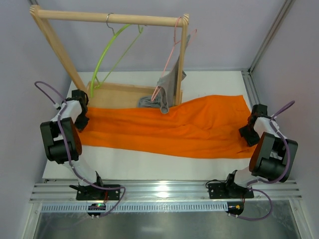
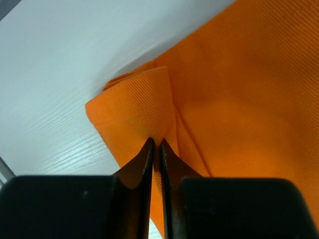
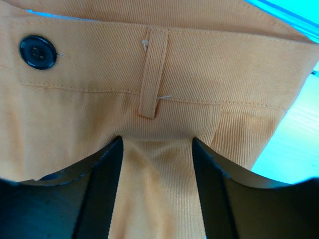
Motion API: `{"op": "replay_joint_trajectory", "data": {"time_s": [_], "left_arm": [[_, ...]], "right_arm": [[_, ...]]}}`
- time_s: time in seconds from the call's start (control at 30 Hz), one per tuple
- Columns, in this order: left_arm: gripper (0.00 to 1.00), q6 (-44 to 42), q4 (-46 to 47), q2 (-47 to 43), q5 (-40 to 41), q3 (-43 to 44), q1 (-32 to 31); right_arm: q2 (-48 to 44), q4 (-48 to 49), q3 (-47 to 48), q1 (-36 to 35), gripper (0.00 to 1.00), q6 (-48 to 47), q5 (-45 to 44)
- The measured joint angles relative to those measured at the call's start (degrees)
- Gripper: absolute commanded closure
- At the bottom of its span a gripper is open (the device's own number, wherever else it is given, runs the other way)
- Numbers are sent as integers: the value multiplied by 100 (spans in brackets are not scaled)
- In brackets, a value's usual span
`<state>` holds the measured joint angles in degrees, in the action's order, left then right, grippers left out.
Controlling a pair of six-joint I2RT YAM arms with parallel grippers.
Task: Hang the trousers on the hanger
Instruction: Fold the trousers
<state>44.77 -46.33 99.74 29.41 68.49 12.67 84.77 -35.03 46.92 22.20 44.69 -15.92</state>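
- From the top view we see the trousers [image 1: 169, 127] spread flat in a long band across the middle of the table [image 1: 149, 167], one end at the left of the frame and the wider end at the right.
- Only that view shows the hanger [image 1: 107, 55]: it hangs empty by its hook from the wooden rail [image 1: 109, 18] at the upper left, above and well apart from the cloth.
- Upper right of it, the pink hanger [image 1: 172, 55] carries the grey garment [image 1: 167, 92], whose lower edge touches the top edge of the trousers.
- The left wrist view adds what the top one cannot: the left gripper [image 2: 155, 142] has its jaws almost together, pinching a folded corner of the cloth, with bare table at the upper left.
- The right wrist view shows the waistband, a dark button [image 3: 37, 51] at the upper left and a belt loop [image 3: 153, 74]; the right gripper [image 3: 155, 139] stands with its jaws apart, cloth lying between them.
- A free white strip of table runs below the trousers.
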Motion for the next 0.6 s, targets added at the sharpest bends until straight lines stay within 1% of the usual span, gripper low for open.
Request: {"op": "replay_joint_trajectory", "data": {"time_s": [0.03,0.13,0.2,0.23,0.27,0.43,0.5,0.53,0.6], "left_arm": [[77,15,61,39,-7,-11,2],[54,42,254,24,-66,-138,13],[48,107,380,-55,-138,-293,17],[35,127,411,-122,-175,-372,20],[32,127,415,-227,-219,-452,20],[30,188,433,-1021,-321,-557,22],[30,177,437,-1392,-339,-577,22],[30,168,455,-1609,-343,-603,26],[30,164,479,-1976,-358,-713,70]], "right_arm": [[-48,-83,48,0,35,26,-24],[-372,-345,153,7,35,81,-164],[-651,-455,168,28,36,96,-267],[-789,-501,162,59,37,96,-304],[-901,-498,133,101,38,94,-326],[-1165,-496,-205,520,41,-22,-422],[-1176,-481,-363,887,44,-142,-402],[-1178,-466,-431,1071,47,-184,-400],[-1178,-426,-542,1364,49,-271,-382]]}}
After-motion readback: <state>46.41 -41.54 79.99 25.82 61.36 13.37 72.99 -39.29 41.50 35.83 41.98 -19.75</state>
